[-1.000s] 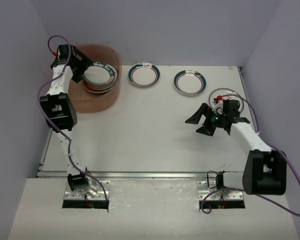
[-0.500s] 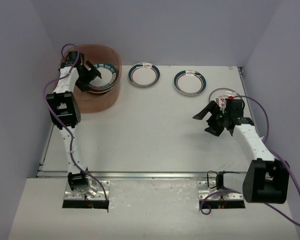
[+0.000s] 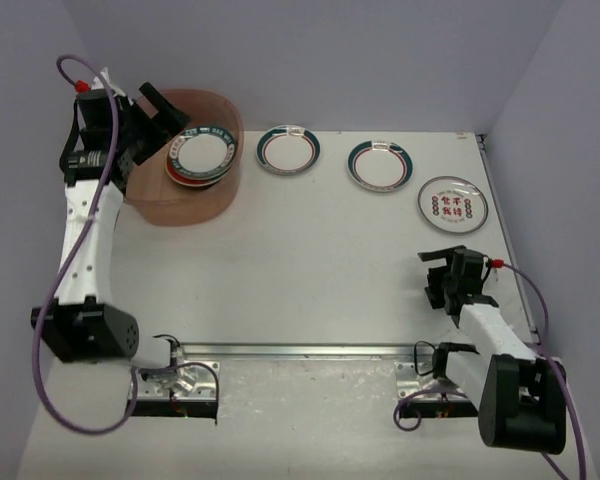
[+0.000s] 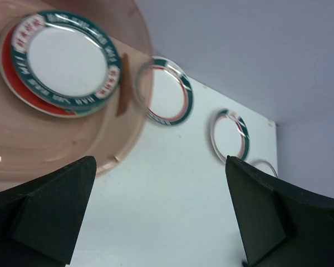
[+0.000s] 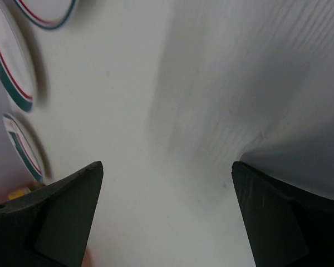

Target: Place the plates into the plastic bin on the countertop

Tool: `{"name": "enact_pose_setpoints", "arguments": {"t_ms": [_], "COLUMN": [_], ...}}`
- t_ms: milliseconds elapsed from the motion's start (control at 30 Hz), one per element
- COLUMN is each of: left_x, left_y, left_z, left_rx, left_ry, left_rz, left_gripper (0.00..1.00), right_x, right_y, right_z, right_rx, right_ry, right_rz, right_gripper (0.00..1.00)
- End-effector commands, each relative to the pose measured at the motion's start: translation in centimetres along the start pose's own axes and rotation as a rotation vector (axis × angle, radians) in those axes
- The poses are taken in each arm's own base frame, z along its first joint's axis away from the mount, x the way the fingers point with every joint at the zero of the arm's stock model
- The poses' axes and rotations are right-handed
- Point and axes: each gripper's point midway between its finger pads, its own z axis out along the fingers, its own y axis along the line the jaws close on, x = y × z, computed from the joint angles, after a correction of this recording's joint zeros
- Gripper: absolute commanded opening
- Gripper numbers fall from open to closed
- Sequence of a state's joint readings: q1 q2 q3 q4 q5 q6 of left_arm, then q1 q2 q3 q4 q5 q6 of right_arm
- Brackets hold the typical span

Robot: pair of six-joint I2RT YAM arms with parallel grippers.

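plastic bin point(image 3: 195, 205): far-left on countertop point(image 3: 300, 270), stacked plates point(image 3: 200, 157) inside
outside bin: teal-rimmed plates point(image 3: 288, 150) point(image 3: 380, 165), red-character plate point(image 3: 452, 204) far right
left gripper point(image 4: 158, 183): jaws apart, empty, lifted out of bin
right gripper point(image 5: 167, 178): jaws apart, empty, pulled back off red-character plate

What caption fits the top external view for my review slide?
Open left gripper beside the plastic bin of stacked plates; open right gripper empty; three plates lie on the countertop.

The work cell is enclosed on three sides by plain, pale lavender-grey panels: a back wall point(image 3: 310, 60), a left wall point(image 3: 20, 120) and a right wall point(image 3: 570, 120). The countertop point(image 3: 300, 260) is flat, white and matt. A metal rail point(image 3: 300, 350) runs along its near edge. In front of the rail lies a speckled off-white ledge point(image 3: 310, 420). Lighting is even and diffuse; shadows are soft.
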State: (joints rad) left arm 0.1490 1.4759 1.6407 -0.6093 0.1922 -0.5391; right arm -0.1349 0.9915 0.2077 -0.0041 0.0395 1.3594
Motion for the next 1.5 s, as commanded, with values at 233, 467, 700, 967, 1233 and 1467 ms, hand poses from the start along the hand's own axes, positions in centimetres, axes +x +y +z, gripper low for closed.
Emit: {"name": "enact_pose_setpoints", "arguments": {"t_ms": [233,467,700,967,1233,1467], "left_x": [9.0,12.2,13.3,15.4,19.2,23.8], "left_y": [-3.7,-0.6,1.0,0.6,-3.0,-6.3], "left_z": [-11.4,-11.8,-11.1,-10.2,-8.7,-8.2], "left_rx": [0.319,0.249,0.200,0.272,0.514,0.727], "left_ry": [-0.024,0.043,0.068,0.151,0.313,0.482], "left_rz": [0.119,0.175,0.215,0.191,0.111,0.076], "left_gripper": [1.00,1.00,1.00,1.00,1.00,1.00], "right_x": [-7.9,-8.5,-8.0,-6.3,-0.7,8.6], "right_y": [1.2,-0.1,-0.7,5.5,10.0,17.1], "right_z": [7.0,11.6,12.8,10.6,0.6,-9.9], "right_rx": [0.047,0.156,0.197,-0.066,-0.201,-0.676], "right_ry": [-0.151,-0.061,-0.015,0.163,0.208,0.562], "right_rz": [0.374,0.416,0.410,0.280,-0.285,-0.672], "right_gripper": [0.97,0.76,0.22,0.00,0.00,0.00]}}
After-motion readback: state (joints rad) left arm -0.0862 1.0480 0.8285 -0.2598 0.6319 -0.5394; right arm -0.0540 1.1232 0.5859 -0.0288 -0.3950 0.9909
